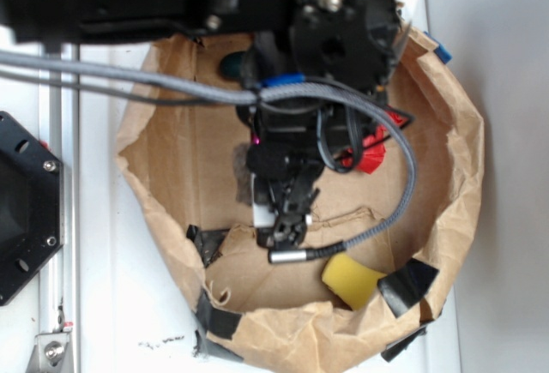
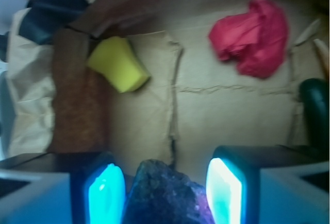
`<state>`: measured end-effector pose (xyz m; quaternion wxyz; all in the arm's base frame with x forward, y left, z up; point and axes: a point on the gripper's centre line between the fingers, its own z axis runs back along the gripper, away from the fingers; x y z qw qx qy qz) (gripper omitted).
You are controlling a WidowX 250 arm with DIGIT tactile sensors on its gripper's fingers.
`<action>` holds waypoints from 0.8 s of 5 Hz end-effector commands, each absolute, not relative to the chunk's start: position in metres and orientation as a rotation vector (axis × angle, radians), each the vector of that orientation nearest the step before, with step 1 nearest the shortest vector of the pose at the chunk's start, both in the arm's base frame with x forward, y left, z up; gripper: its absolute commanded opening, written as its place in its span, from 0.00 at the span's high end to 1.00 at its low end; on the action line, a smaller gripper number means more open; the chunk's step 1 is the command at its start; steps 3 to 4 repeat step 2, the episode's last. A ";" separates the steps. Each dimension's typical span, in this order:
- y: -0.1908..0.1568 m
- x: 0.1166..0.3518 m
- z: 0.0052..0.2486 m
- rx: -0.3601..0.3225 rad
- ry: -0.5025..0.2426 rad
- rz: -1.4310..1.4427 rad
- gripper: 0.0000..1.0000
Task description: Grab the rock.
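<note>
Rock point(image 2: 165, 193) between hand point(image 2: 165, 190) fingers

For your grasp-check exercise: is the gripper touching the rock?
Cannot tell. The wrist view shows the rock between the partly open gripper's fingers, but blur hides any contact.

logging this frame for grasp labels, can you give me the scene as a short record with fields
container: crumpled brown paper bag with rolled rim, seen from above
target: rough dark grey-brown rock, between the end effector fingers
end effector: partly open, glowing cyan pads on either side of the rock; contact cannot be told
yellow item: yellow foam sponge block, on the bag floor near the wall
red item: crumpled red cloth wad, apart from the rock
dark item: smooth dark green object, at the wrist view's right edge
</note>
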<state>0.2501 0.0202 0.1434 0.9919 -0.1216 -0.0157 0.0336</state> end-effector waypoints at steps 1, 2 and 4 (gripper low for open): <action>0.026 0.268 0.166 -0.058 -0.184 0.102 1.00; 0.024 0.271 0.161 -0.050 -0.159 0.095 1.00; 0.024 0.271 0.161 -0.050 -0.159 0.095 1.00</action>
